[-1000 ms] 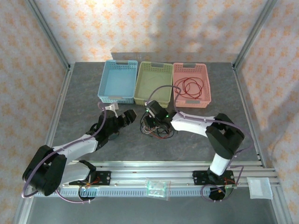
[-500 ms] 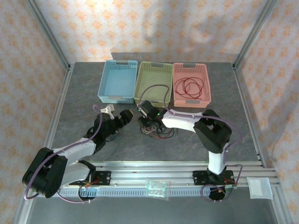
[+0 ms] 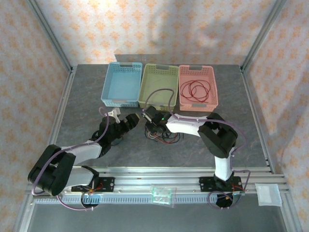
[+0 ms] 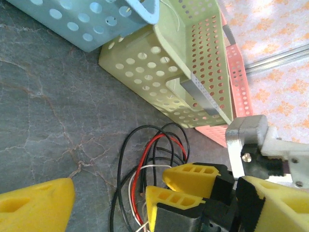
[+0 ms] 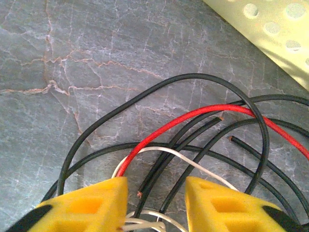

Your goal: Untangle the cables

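Top external view: tangle lies on the bench, just in front of the green basket; a red coil sits in the pink basket.
Right claw: partly open, fingers astride the tangle. The black strand, red strand and white strand run into the gap, and none is pinched.
Left claw: wide open and empty, just beside the tangle on its left.
Step in hand (judged): isolate one strand from the knot.
Method: reduce the gap's contents to a single strand before closing. The loose ends near the fingers look like the best grip points. Close fully, then draw slowly along that strand's own run. Use the left claw to pin the remainder to the bench.
Risk: closing now would likely trap several strands and drag the whole bundle.
Right arm pose: elbow raised, forearm reaching leftward across the bench, wrist pitched down.
Left arm pose: stretched low and forward, claw aimed toward the right claw.
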